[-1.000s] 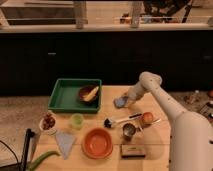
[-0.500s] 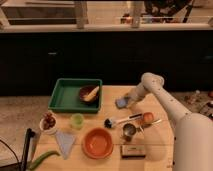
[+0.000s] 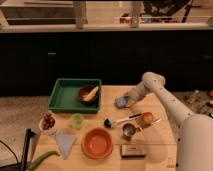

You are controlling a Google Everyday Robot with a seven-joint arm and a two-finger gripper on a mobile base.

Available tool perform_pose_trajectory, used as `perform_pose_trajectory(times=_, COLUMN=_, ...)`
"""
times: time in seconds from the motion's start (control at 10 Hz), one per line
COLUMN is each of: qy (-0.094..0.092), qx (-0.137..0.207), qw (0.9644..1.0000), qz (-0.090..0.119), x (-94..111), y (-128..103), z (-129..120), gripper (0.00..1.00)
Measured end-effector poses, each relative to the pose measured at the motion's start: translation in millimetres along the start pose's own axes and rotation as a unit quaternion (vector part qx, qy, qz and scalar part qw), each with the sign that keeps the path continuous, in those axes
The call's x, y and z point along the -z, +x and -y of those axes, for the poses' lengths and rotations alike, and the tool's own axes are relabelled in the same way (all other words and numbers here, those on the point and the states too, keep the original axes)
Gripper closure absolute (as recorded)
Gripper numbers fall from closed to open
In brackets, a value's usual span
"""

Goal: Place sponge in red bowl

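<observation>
The blue-grey sponge (image 3: 120, 102) lies on the wooden table, right of the green tray. My gripper (image 3: 127, 100) is down at the sponge's right side and touches or overlaps it; the white arm reaches in from the right. The orange-red bowl (image 3: 97, 143) stands empty near the table's front, well below and left of the sponge.
A green tray (image 3: 62, 96) holds a dark brown bowl (image 3: 86, 93) with a yellow item. Between sponge and red bowl lie a brush (image 3: 117, 120), a metal cup (image 3: 129, 131) and an orange ball (image 3: 146, 118). A dark box (image 3: 131, 150), green cup (image 3: 76, 120), fruit bowl (image 3: 48, 122) and grey cloth (image 3: 65, 141) sit nearby.
The gripper and the sponge have stayed in nearly the same spot; only a slight shift of the wrist shows.
</observation>
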Motion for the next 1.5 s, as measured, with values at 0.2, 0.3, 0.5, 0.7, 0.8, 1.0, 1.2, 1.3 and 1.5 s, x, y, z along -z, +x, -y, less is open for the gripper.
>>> perform_pose_trajectory(times=0.2, qy=0.001, qx=0.006, qw=1.0000, qz=-0.001, x=1, y=-5, z=2, gripper=0.92)
perform_pose_trajectory(times=0.3, qy=0.002, qx=0.007, qw=1.0000, qz=-0.002, x=2, y=-6, z=3, gripper=0.82)
perform_pose_trajectory(times=0.5, qy=0.003, qx=0.011, qw=0.9999, qz=-0.002, x=4, y=-10, z=3, gripper=0.59)
perform_pose_trajectory(times=0.7, qy=0.004, qx=0.016, qw=0.9999, qz=-0.002, x=7, y=-15, z=3, gripper=0.42)
perform_pose_trajectory(times=0.8, qy=0.004, qx=0.018, qw=0.9998, qz=-0.002, x=8, y=-16, z=3, gripper=0.33)
perform_pose_trajectory(times=1.0, qy=0.003, qx=0.021, qw=0.9998, qz=-0.005, x=9, y=-17, z=4, gripper=0.20)
perform_pose_trajectory(times=1.2, qy=-0.005, qx=0.021, qw=0.9998, qz=-0.004, x=5, y=-17, z=4, gripper=0.20)
perform_pose_trajectory(times=1.3, qy=-0.008, qx=0.021, qw=0.9997, qz=-0.003, x=3, y=-17, z=5, gripper=0.20)
perform_pose_trajectory(times=1.5, qy=-0.021, qx=0.017, qw=0.9996, qz=-0.001, x=-7, y=-12, z=3, gripper=0.20)
